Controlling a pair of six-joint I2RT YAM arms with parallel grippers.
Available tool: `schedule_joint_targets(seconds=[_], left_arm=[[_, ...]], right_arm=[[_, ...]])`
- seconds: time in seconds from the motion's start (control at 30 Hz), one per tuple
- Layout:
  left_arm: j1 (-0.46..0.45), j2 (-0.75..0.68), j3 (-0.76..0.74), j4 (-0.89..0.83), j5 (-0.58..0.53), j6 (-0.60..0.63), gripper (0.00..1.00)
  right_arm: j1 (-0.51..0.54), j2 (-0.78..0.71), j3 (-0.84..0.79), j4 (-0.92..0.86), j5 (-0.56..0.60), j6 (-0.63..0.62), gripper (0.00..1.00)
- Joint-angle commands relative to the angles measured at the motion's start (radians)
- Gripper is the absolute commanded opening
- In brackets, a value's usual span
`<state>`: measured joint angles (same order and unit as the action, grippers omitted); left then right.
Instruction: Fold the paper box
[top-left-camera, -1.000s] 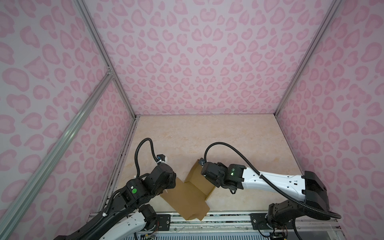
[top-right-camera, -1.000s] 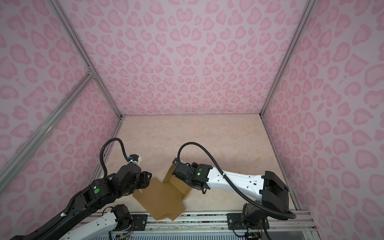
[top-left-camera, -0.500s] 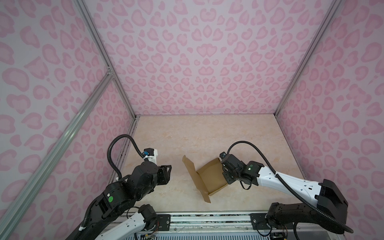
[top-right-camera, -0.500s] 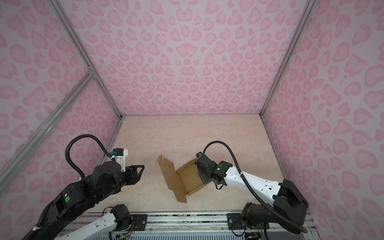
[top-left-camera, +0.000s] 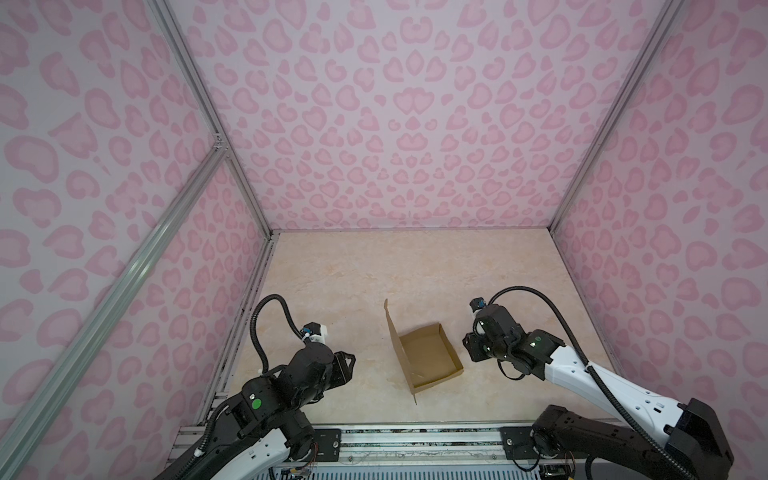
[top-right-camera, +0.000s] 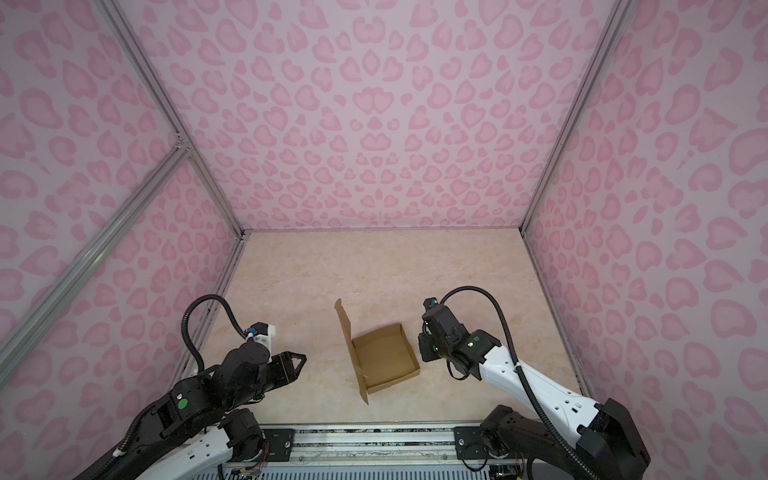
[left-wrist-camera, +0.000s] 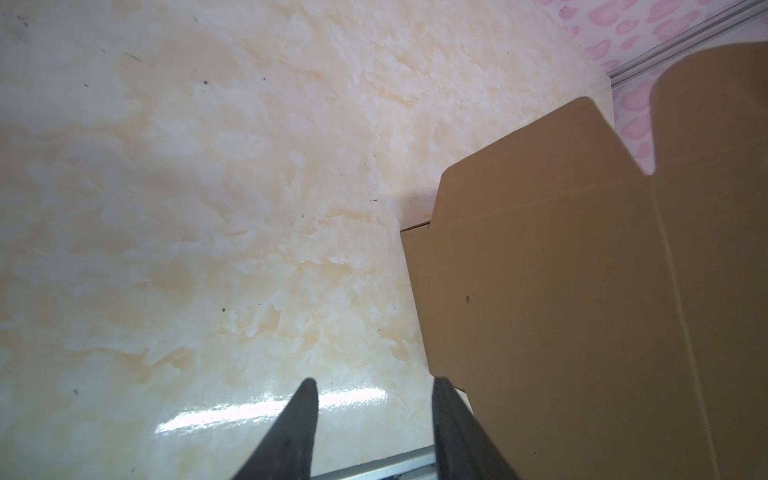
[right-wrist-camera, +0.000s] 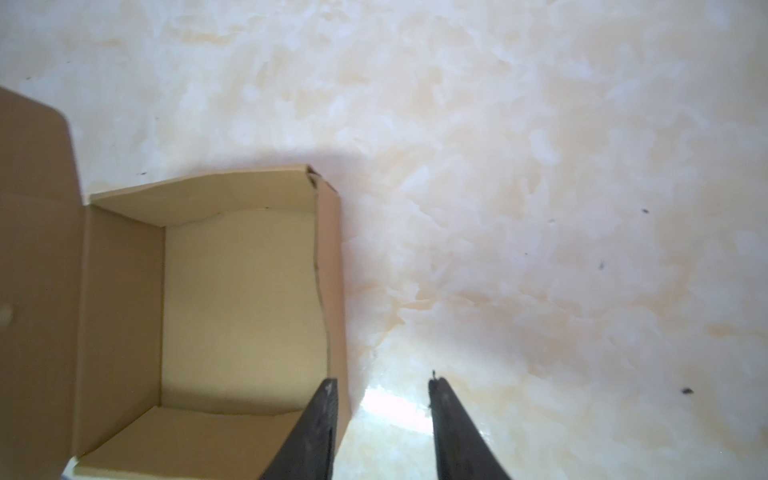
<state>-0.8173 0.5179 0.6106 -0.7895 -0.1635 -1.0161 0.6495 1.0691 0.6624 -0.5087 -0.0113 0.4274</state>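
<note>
Paper box (top-left-camera: 428, 357) matt brown cardboard; tabletop (top-left-camera: 374, 270) glossy marbled.

One paper box (top-left-camera: 428, 357); two pincers: left (top-left-camera: 348, 365), right (top-left-camera: 471, 347) partly hidden.

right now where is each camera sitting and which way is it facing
Top views: a stereo pair high over the near edge, looking down at the paper box on the table; both arms and the left end effector show.
Left wrist: on the left arm, looking along its open end effector at the table and the outside of the box's raised lid.
Right wrist: on the right arm, looking down past its open end effector into the box.
Shared: all views hold the box.
</note>
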Motion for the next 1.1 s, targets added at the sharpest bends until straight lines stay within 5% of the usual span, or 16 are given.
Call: schedule_joint_targets(seconds=[0.0, 0.4, 1.07], left_arm=[[-0.002, 0.051, -0.017, 0.173, 0.037, -0.034, 0.48], [-0.033, 0.364, 0.034, 0.45, 0.074, -0.006, 0.49], [-0.006, 0.699, 0.196, 0.599, 0.163, 0.122, 0.51]], right_arm=[[-0.027, 0.008, -0.029, 0.042, -0.012, 0.014, 0.4], [0.014, 0.105, -0.122, 0.142, -0.104, 0.081, 0.41], [0.496, 0.189, -0.114, 0.353, 0.001, 0.418, 0.41]])
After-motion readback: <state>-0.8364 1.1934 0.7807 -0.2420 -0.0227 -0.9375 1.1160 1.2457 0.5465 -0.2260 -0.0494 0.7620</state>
